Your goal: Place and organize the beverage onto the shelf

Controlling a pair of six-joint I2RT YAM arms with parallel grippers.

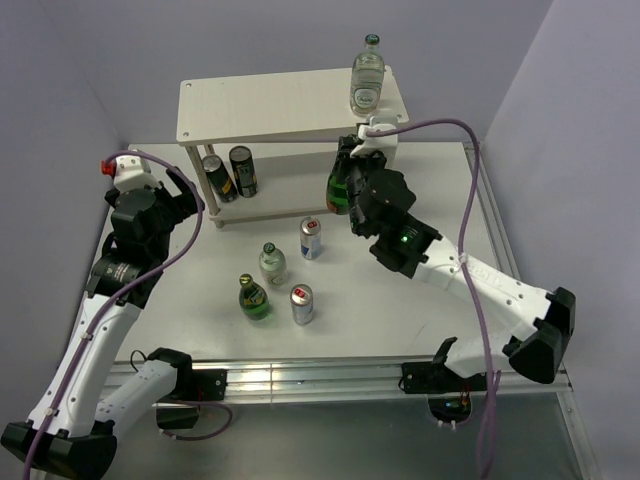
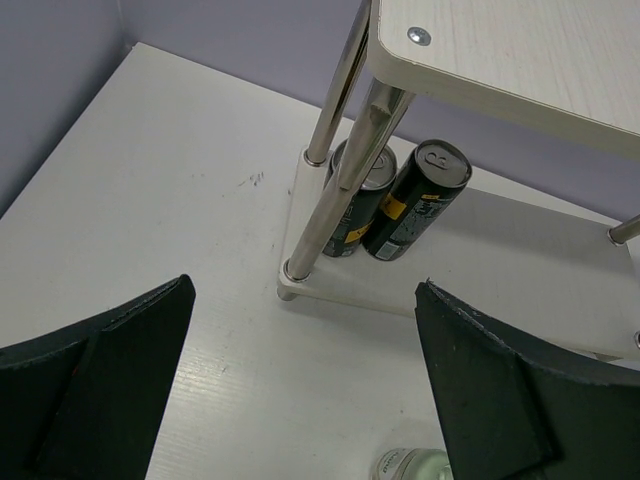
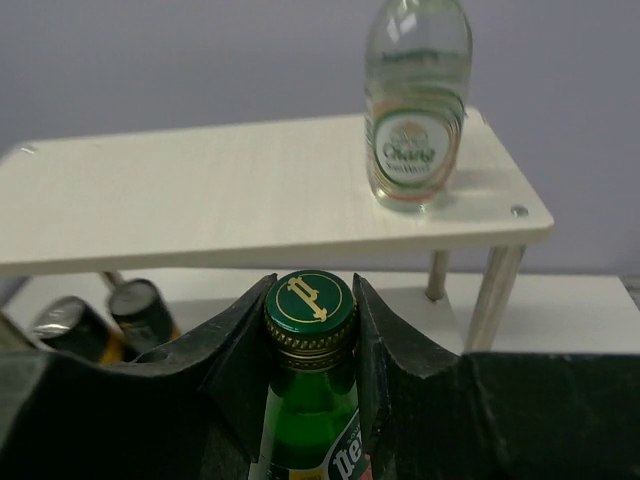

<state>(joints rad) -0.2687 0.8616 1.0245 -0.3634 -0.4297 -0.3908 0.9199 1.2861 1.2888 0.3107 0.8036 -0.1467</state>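
Observation:
My right gripper (image 3: 311,290) is shut on the neck of a green glass bottle (image 3: 309,400), just under its green cap, and holds it upright in front of the shelf (image 1: 280,105), near the right end. A clear bottle (image 1: 367,75) stands on the top board's right end. On the table in front of the shelf stand another clear bottle (image 1: 272,262), a green bottle (image 1: 254,297) and two silver-blue cans (image 1: 311,238) (image 1: 301,304). My left gripper (image 2: 305,288) hangs open and empty above the table near the shelf's left front leg (image 2: 335,190).
Two dark cans (image 1: 218,178) (image 1: 242,170) stand at the left end of the shelf's lower board (image 2: 520,270). Purple cables run along both arms. Walls close in on the left, back and right of the table (image 1: 400,320).

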